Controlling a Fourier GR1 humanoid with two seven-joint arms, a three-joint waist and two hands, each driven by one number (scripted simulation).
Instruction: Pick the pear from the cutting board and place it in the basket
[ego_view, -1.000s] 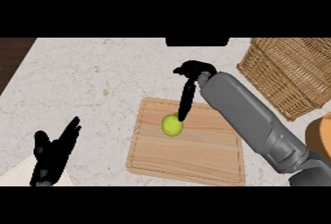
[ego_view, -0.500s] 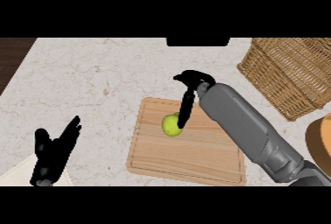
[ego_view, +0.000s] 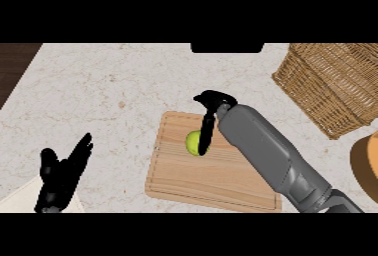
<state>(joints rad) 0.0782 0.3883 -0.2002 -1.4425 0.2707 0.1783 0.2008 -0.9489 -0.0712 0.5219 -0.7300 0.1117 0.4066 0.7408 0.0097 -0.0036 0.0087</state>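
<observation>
Head view, steep downward look at the table top.

Progress: early. The pear (ego_view: 193, 142), yellow-green, lies on the upper part of the cutting board (ego_view: 214, 180), centre of the frame; nothing is lifted and nothing shows as carried toward the basket (ego_view: 336, 82).

Right hand (ego_view: 210, 120): over the board's upper edge, fingers pointing down along the pear's right side and partly covering it. Whether the fingers have clamped on the fruit cannot be told; contact looks likely, a closed grasp is not shown.

Left hand (ego_view: 63, 175): lower left of the frame, fingers straight and apart, resting, holding nothing.

Remaining, by judgement: secure the pear, raise it, carry it to the upper right, set it inside the basket.

Surface: table (ego_view: 103, 95) of pale speckled stone. Board of light wood, slightly skewed. Basket of woven wicker, upper right, cut off by the frame. An orange-brown curved edge (ego_view: 365, 170) at the right border, not identifiable. Dark wood strip (ego_view: 15, 62) at the upper left.
</observation>
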